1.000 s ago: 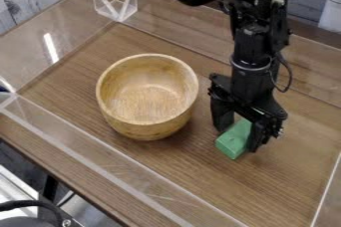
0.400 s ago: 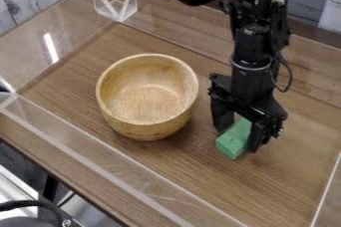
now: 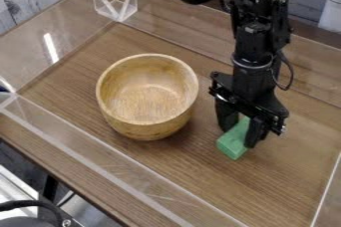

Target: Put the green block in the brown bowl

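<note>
The green block (image 3: 236, 142) lies on the wooden table just right of the brown bowl (image 3: 150, 96), its far end tucked between my fingers. My gripper (image 3: 245, 123) points straight down over that end, with its black fingers (image 3: 224, 114) drawn in against the block's sides, so it is shut on the block. The block's near end still rests on the table. The bowl is empty and stands apart from the block by a narrow gap.
Clear acrylic walls (image 3: 80, 156) fence the table on all sides, with a folded clear stand (image 3: 115, 4) at the far left corner. The black arm (image 3: 256, 32) rises behind the gripper. Bare wood (image 3: 286, 171) lies to the right of the block and in front of it.
The fingers were already around the green block and have barely moved. The hand itself has stayed in place and the block has barely shifted.
</note>
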Robot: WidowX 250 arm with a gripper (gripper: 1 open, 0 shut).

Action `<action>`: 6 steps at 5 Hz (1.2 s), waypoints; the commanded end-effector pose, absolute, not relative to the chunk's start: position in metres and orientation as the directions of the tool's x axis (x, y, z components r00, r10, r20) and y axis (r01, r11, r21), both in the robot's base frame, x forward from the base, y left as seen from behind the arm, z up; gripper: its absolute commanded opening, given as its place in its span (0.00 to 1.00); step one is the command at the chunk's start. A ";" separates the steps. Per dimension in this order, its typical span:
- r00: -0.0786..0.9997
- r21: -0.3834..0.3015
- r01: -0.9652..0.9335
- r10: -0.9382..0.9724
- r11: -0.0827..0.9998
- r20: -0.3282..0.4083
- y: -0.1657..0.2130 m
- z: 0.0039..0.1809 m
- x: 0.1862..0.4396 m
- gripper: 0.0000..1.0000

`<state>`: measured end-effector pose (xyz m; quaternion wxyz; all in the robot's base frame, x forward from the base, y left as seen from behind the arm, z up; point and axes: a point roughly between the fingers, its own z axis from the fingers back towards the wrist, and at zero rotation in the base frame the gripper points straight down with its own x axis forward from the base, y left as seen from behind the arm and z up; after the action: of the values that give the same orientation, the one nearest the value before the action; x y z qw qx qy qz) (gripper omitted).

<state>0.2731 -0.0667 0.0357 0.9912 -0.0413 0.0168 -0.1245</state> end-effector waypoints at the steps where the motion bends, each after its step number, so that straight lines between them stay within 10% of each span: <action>1: 0.968 -0.086 0.248 -0.244 0.965 0.055 -0.063 0.062 0.284 0.00; 4: 0.970 -0.065 0.193 -0.180 0.979 0.164 -0.035 0.129 0.288 0.00; 5: 0.965 -0.070 0.223 -0.211 0.972 0.154 -0.048 0.114 0.284 1.00; 6: 0.961 -0.083 0.252 -0.240 0.964 0.135 -0.059 0.098 0.279 1.00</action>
<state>0.2744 -0.0573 0.0886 0.9904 -0.0491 -0.0428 -0.1221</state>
